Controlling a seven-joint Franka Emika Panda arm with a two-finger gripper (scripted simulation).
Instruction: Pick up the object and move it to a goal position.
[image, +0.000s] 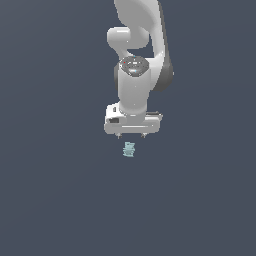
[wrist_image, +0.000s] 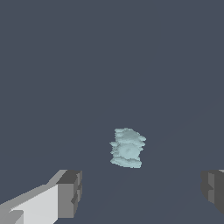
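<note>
The object (image: 129, 149) is a tiny pale teal-blue lump with a ridged, stacked-layer look, lying on the dark grey floor. In the exterior view it sits just below my white gripper (image: 131, 136), whose short fingertips point down, apart from it. In the wrist view the object (wrist_image: 127, 148) lies ahead of the gripper (wrist_image: 142, 192), between the lines of the two grey fingers (wrist_image: 70, 192). The jaws stand wide apart and hold nothing.
A plain dark grey surface (image: 50, 200) fills both views. The white arm (image: 137, 55) rises above the gripper in the exterior view. No other objects or goal marker show.
</note>
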